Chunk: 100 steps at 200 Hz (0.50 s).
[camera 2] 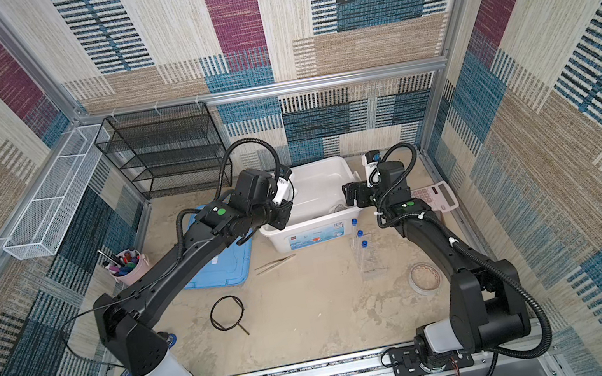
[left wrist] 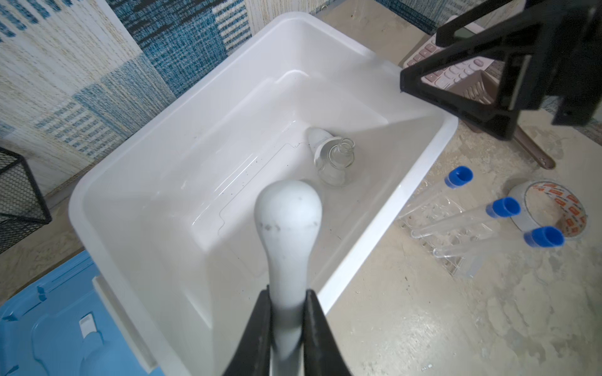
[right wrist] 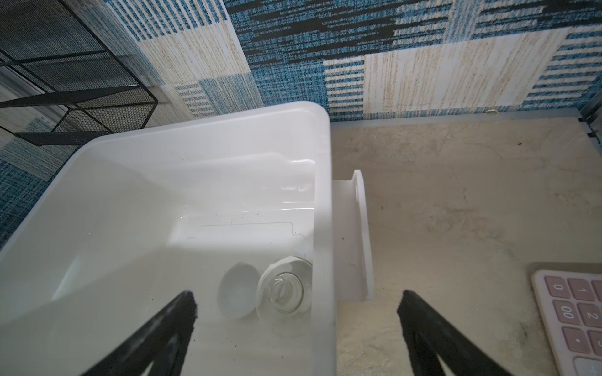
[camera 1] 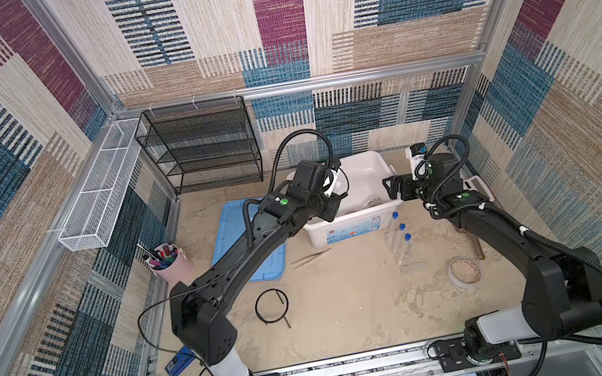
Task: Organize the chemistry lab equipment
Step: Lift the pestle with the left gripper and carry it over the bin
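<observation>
Left pincer (left wrist: 288,291): clamped on the thin end of the white pestle (left wrist: 288,211), over the white bin (left wrist: 146,182).
Right pincer (right wrist: 297,299): wide apart, holding nothing, over the bin's edge.
Glass flask (right wrist: 286,291): in the bin, touching a white dish (right wrist: 236,293).
Test tubes (left wrist: 503,207): standing in the clear rack (left wrist: 456,257), beside the bin.
Tweezers (camera 1: 310,258), ring tripod (camera 1: 271,305): on the surface.

Bright, even light; glare inside the white bin (left wrist: 156,182); edges bowed.
</observation>
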Each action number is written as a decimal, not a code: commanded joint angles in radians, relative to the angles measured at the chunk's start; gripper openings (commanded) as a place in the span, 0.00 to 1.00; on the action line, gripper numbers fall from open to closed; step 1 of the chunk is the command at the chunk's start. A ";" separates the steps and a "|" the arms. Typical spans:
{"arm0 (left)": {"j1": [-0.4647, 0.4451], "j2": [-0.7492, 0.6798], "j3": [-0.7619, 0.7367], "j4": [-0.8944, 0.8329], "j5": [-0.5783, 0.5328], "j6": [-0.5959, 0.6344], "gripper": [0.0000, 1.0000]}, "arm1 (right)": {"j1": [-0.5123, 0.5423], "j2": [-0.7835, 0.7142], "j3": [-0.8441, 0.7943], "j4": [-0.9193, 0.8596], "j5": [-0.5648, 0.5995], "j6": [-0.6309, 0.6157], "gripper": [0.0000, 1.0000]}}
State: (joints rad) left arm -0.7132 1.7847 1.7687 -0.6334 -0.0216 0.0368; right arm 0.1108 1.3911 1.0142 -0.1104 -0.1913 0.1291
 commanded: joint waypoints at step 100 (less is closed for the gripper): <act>0.071 0.502 0.458 -0.212 0.240 -0.061 0.09 | 0.000 -0.013 0.005 0.008 0.020 -0.017 1.00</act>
State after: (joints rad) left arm -0.6521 2.2581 2.2089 -0.8238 0.1616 0.0029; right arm 0.1108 1.3830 1.0142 -0.1184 -0.1802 0.1249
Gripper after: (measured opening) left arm 0.175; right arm 0.993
